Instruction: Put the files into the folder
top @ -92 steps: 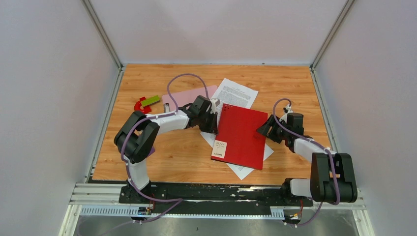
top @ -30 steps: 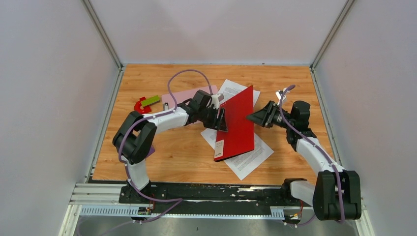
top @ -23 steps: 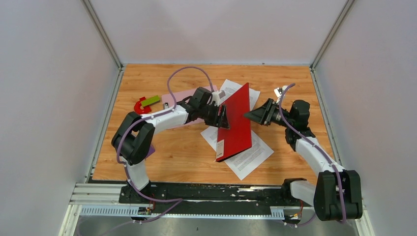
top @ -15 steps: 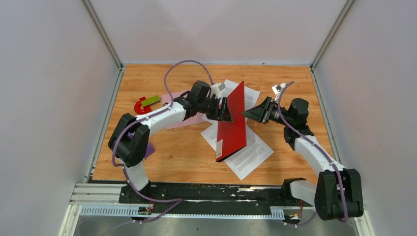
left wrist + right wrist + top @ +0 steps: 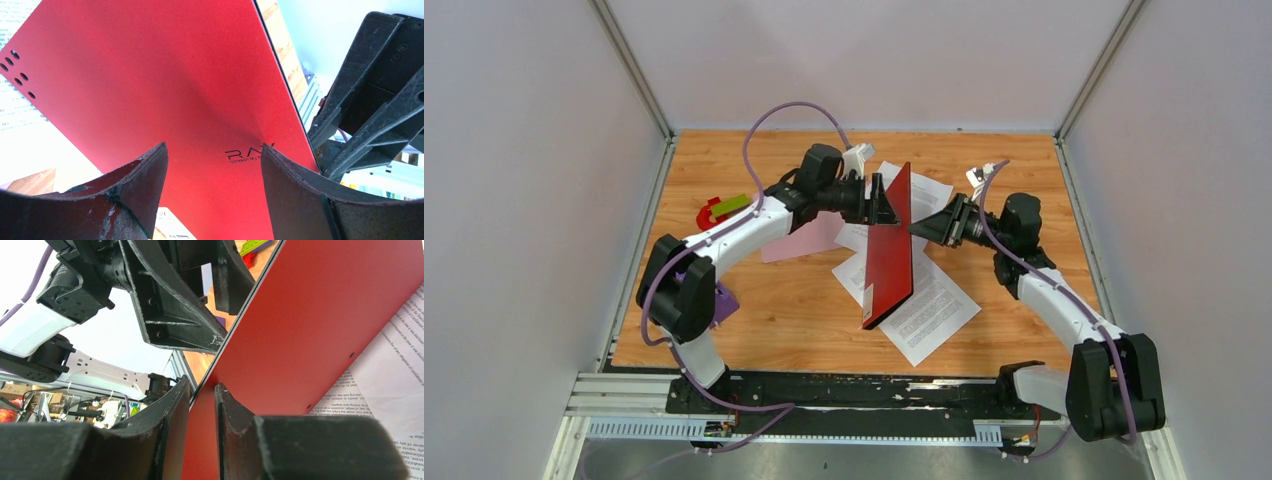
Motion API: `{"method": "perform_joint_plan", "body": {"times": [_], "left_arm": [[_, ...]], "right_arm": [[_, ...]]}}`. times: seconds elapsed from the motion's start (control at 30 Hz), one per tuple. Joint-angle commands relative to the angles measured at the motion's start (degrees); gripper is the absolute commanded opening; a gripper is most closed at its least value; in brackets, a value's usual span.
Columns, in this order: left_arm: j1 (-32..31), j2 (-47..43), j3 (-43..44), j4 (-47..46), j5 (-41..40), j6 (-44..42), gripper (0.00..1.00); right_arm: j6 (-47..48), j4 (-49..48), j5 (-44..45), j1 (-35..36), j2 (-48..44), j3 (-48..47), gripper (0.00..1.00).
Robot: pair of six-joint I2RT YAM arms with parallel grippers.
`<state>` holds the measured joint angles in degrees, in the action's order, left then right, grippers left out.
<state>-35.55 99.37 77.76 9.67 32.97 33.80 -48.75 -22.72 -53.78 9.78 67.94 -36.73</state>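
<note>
Your red folder (image 5: 890, 255) is tipped up on one long edge mid-table, nearly upright, with its long axis running near-to-far. The right gripper (image 5: 202, 385) is pinched narrow on the raised edge. The left gripper (image 5: 212, 150) is spread wide against the logo face. The files (image 5: 936, 305) lie flat underneath on the wood table (image 5: 754, 310), with pale walls all round.

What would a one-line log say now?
folder: tilted upright | right gripper: pinching its edge | left gripper: open | files: on table
</note>
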Motion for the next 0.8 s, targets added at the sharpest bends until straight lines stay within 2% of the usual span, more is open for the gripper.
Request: {"method": "perform_joint_plan", "body": {"times": [0.0, 0.4, 0.77], "left_arm": [[0.3, -3.4, 2.9, 0.6, 1.3, 0.3, 0.76], [0.3, -4.4, 9.6, 6.8, -3.6, -3.4, 0.79], [0.4, -0.3, 14.8, 7.9, -5.2, -3.5, 0.78]], "right_arm": [[1.9, -0.2, 1.4, 0.9, 1.6, -3.0, 0.26], [5.4, 4.3, 3.9, 3.2, 2.7, -5.1, 0.27], [6.4, 5.4, 4.8, 4.5, 4.0, -6.1, 0.27]]}}
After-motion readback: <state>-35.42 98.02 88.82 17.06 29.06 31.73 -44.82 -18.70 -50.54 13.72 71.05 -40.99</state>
